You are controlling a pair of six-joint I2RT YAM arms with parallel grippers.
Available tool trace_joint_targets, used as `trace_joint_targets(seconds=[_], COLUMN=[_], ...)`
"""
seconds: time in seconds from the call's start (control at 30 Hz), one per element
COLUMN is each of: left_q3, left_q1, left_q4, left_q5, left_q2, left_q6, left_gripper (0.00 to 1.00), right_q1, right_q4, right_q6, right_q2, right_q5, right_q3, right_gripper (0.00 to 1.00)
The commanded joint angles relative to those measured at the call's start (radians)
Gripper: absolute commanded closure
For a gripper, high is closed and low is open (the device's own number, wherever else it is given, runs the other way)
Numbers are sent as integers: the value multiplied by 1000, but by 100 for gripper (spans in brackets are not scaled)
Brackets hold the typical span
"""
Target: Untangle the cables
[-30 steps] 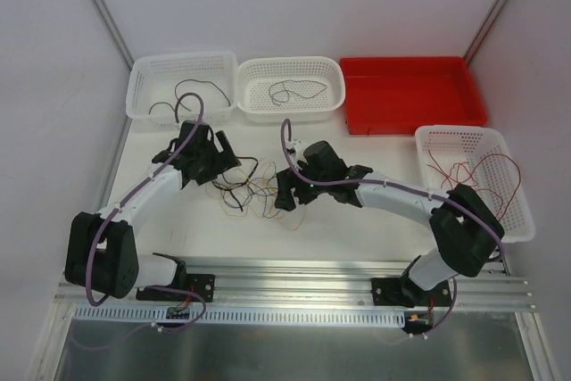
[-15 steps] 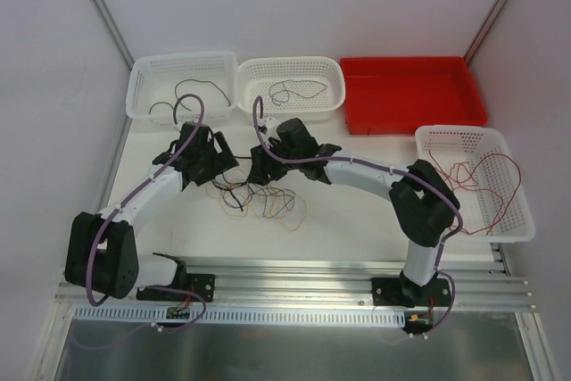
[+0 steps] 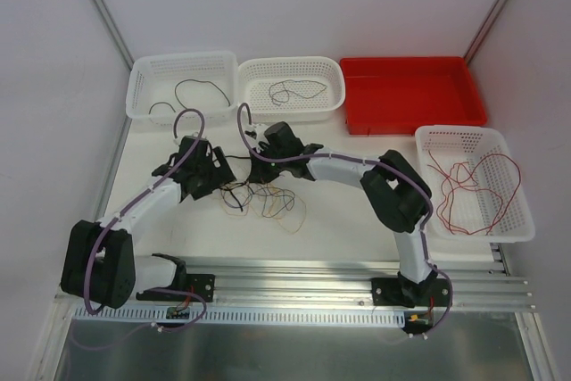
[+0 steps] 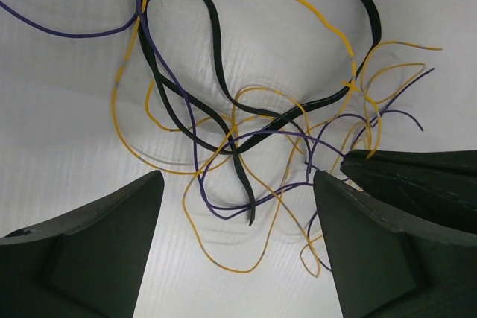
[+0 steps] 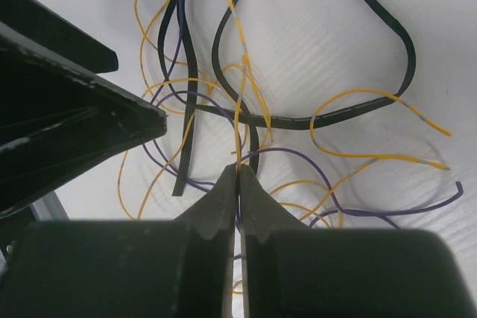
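The cables (image 3: 265, 199) lie as a loose tangle of orange-yellow, purple and black strands on the white table between the two arms. My left gripper (image 3: 217, 178) hovers over the tangle's left side, jaws wide open (image 4: 238, 184), with yellow and purple loops and a black cable end (image 4: 250, 206) on the table between them. My right gripper (image 3: 253, 170) has its fingers pressed together (image 5: 238, 170) on an orange-yellow wire (image 5: 240, 106) that rises straight out of the fingertips. A flat black cable (image 5: 350, 113) and a purple wire (image 5: 387, 210) lie beneath it.
At the back stand a white basket (image 3: 143, 86) holding a black cable, a second white basket (image 3: 335, 86) holding a dark wire, and a red tray (image 3: 410, 95). A white basket (image 3: 517, 211) at the right holds red wires (image 3: 459, 185). The two grippers are close together.
My right arm swung left over the tangle toward the left gripper, and its jaws closed on the orange-yellow wire. The left gripper shifted slightly and stayed open.
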State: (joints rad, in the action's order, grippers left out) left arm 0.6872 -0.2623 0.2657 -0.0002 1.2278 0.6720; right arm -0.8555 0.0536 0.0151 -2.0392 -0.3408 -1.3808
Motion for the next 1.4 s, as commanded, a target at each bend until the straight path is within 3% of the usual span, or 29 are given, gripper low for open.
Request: trace_joint_targets(seconds=[0.0, 0.23, 0.57, 0.8, 0.97, 1.37], left_q3=[-9, 24, 43, 25, 20, -35], left_q1=[-3, -3, -5, -3, -3, -3], left_q4=[-17, -19, -17, -17, -14, 12], left_q5=[17, 5, -17, -29, -27, -52], left_q2=[36, 148, 228, 239, 233, 147], left_q6=[-9, -18, -18, -12, -9, 0], left_gripper=[17, 18, 18, 19, 21, 18], right_q1=[-5, -4, 18, 110, 180, 257], right_q4=[-20, -236, -665, -774, -805, -750], right_q6=[-61, -158, -279, -306, -302, -236], right_q2=[75, 307, 580, 758, 859, 1040], right_q5=[14, 66, 195, 264, 292, 233], right_q3=[-50, -58, -271, -330, -282, -261], right_gripper=[99, 99, 99, 99, 99, 99])
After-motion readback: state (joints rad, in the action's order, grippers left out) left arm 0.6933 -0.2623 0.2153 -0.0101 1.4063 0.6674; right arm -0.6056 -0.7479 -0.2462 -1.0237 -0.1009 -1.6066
